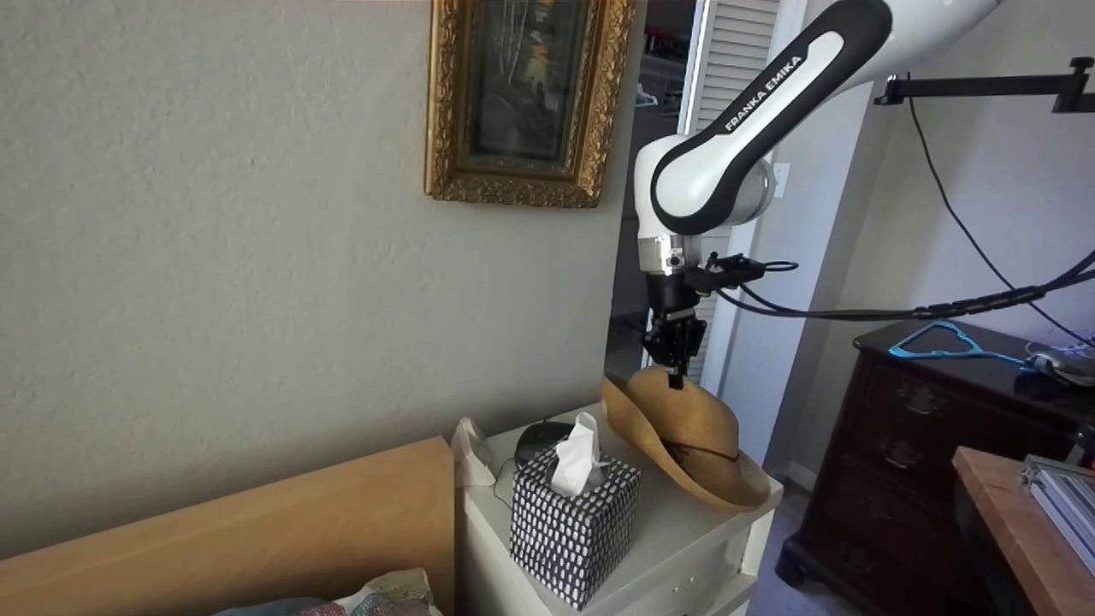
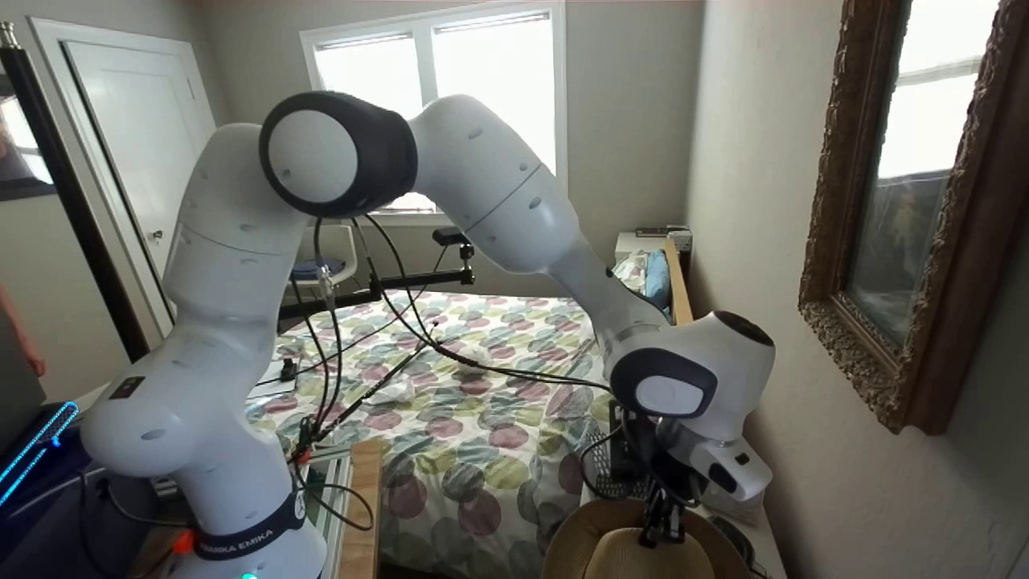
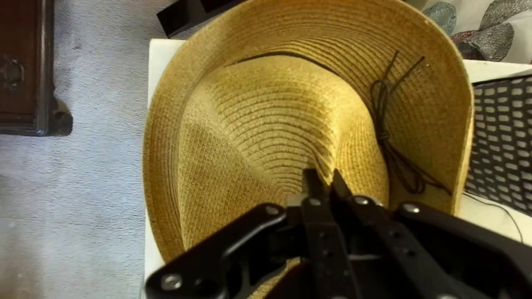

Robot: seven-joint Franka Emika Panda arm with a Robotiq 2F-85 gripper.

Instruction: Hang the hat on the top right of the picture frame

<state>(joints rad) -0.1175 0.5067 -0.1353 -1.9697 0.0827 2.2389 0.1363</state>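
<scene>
The tan straw hat [image 1: 697, 428] lies crown up on the white cabinet, its brim curled up on the wall side. It also shows in the wrist view [image 3: 270, 112] and partly in an exterior view [image 2: 615, 555]. My gripper [image 3: 323, 176] points down at the crown, with its fingertips close together on a pinched fold of the straw. Its tips also show at the crown in both exterior views [image 1: 676, 379] [image 2: 662, 535]. The gilded picture frame [image 1: 513, 190] hangs on the wall, above and left of the hat; it also shows in an exterior view [image 2: 840, 209].
A black-and-white tissue box [image 1: 575, 513] stands beside the hat on the white cabinet [image 1: 667, 535]. A brown headboard [image 1: 342, 505] lies left of it. A louvered door [image 1: 736, 60] is behind the arm. A dark dresser [image 1: 890, 479] stands to the right. Cables [image 1: 898, 314] trail from the wrist.
</scene>
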